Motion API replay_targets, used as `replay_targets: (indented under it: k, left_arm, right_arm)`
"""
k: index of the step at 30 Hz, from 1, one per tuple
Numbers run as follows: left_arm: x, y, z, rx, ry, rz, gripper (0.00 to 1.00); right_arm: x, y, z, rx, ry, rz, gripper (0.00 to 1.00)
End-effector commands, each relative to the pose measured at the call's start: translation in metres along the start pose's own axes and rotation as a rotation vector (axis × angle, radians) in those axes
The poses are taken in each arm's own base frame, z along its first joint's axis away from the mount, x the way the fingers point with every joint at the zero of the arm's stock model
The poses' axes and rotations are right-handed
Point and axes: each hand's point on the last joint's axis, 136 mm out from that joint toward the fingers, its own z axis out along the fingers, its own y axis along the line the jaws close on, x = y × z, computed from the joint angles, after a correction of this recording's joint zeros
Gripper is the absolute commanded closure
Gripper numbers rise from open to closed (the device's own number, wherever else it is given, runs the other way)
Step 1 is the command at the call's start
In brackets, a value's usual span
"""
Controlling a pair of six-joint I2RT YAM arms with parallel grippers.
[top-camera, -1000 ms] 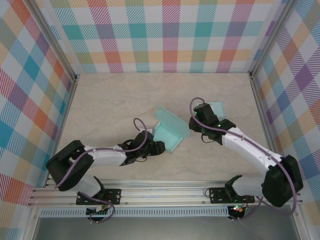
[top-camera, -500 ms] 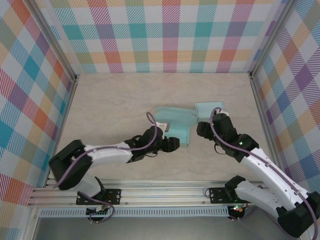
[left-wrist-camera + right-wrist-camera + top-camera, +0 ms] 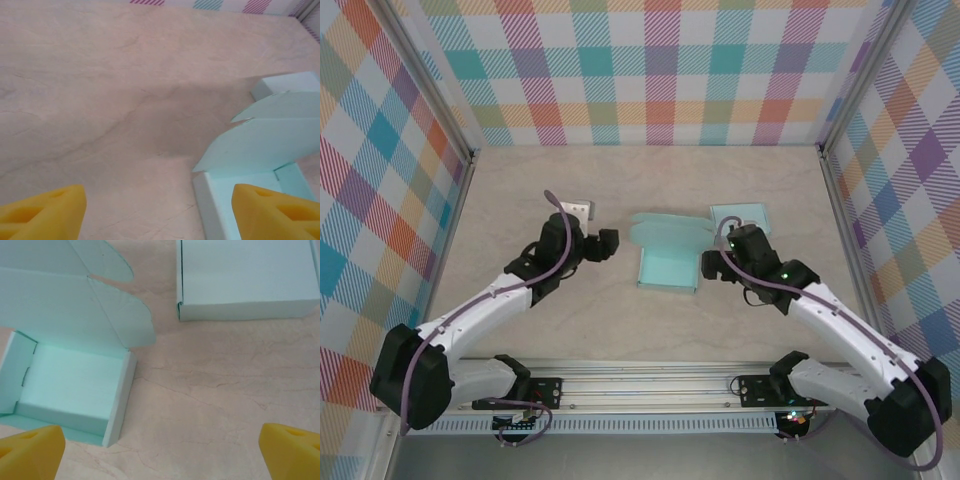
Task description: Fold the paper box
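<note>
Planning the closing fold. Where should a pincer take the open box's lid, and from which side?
Take the lid at its free far edge, between the rounded side flaps, coming from above with jaws straddling the sheet. It is a thin panel hinged on the tray's far wall, so that edge likely gives most leverage.

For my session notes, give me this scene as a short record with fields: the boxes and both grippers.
open paper box: on the table, tray facing up, lid flaps standing open
second box: closed, apart, farther back on the right
left gripper: open, empty, left of the open box
right gripper: open, empty, right of the open box
folding: unfinished
</note>
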Motion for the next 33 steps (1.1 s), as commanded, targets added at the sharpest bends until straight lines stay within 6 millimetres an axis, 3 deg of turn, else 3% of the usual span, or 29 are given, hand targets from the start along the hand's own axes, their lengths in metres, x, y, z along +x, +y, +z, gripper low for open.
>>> replay_targets:
  k: [1, 3, 8, 18, 33]
  left_arm:
    - [-0.003, -0.014, 0.014, 0.11, 0.034, 0.099, 0.26]
    - [-0.003, -0.016, 0.023, 0.141, 0.059, 0.116, 0.3]
    - [-0.004, -0.027, 0.043, 0.232, 0.068, 0.154, 0.41]
    - [-0.005, -0.043, 0.062, 0.325, 0.113, 0.24, 0.39]
    - [0.0, -0.046, 0.079, 0.346, 0.181, 0.308, 0.43]
  right_arm:
    - [-0.041, 0.016, 0.001, -0.044, -0.135, -0.077, 0.0]
    - [-0.048, 0.022, 0.007, -0.075, -0.159, -0.098, 0.01]
    - [-0.063, 0.035, 0.019, -0.195, -0.181, -0.115, 0.12]
    - [-0.065, 0.038, 0.05, -0.318, -0.086, -0.1, 0.24]
    - [-0.054, 0.035, 0.066, -0.323, -0.03, -0.147, 0.27]
